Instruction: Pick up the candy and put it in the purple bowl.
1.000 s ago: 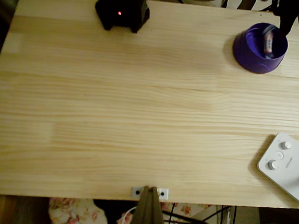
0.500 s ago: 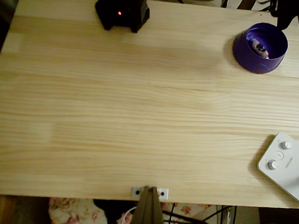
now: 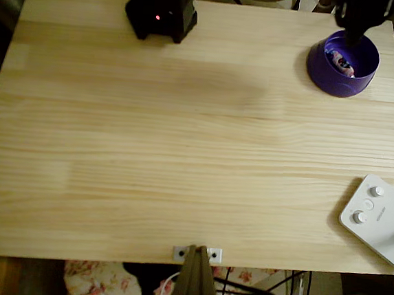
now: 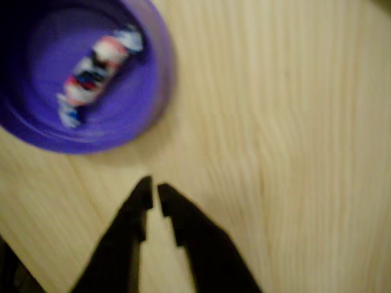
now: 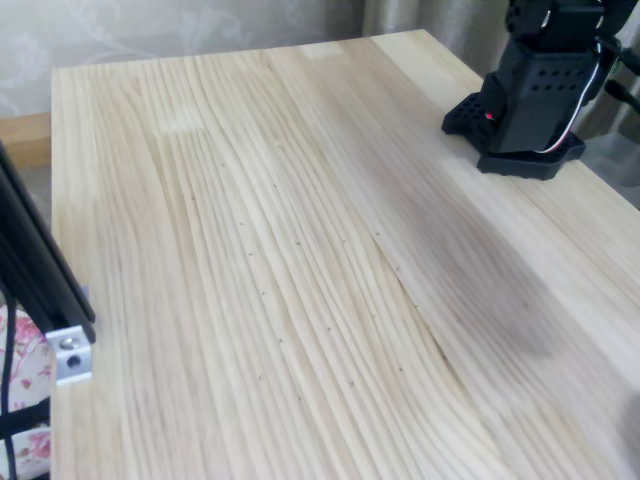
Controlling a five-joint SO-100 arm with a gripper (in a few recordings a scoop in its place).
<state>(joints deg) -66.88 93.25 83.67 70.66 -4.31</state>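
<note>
Overhead view: candy (image 3: 342,61) lying inside purple bowl (image 3: 323,67), gripper (image 3: 351,38) above the bowl's far rim. Wrist view: jaws nearly pressed together, empty, just outside the bowl. Might clip the rim, tipping the bowl.

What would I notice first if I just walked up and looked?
Probably the purple bowl at the table's far right corner in the overhead view, with the candy lying inside it. Next, the black gripper beside the bowl in the wrist view, nearly closed and empty.
</note>
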